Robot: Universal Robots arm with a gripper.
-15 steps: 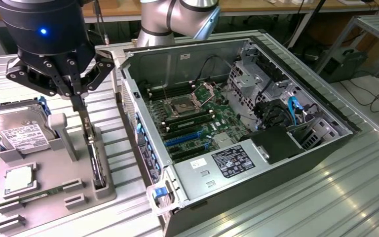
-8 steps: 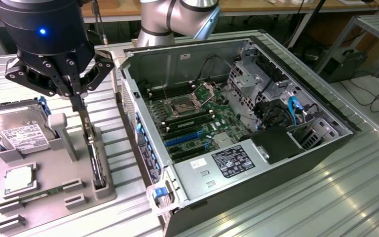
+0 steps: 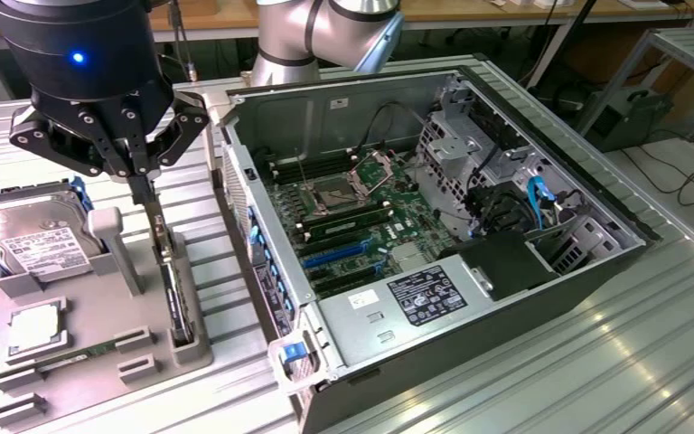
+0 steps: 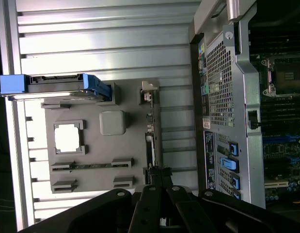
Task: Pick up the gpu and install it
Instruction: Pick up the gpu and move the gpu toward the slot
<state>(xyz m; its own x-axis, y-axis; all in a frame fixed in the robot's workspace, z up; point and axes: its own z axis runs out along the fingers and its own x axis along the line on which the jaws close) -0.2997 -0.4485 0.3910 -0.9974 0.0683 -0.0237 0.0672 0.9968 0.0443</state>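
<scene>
The gpu (image 3: 173, 287) is a thin card standing on edge in a slot of the grey fixture tray (image 3: 106, 362), at the exterior view's left. My gripper (image 3: 145, 197) hangs straight above it. Its black fingers (image 3: 140, 176) are shut together on the card's top edge at the end farther from the camera. The card still sits in its slot. In the wrist view the gpu (image 4: 150, 141) appears edge-on as a thin line, and my gripper (image 4: 158, 174) meets it at one end. The open computer case (image 3: 444, 226), with its green motherboard (image 3: 353, 217), lies beside the tray at the exterior view's right.
A silver hard drive (image 3: 28, 240) in a blue caddy stands at the tray's far left. A square CPU (image 3: 33, 327) and a narrow RAM stick (image 3: 82, 353) lie in the tray. Everything rests on a ribbed metal table (image 3: 613, 362).
</scene>
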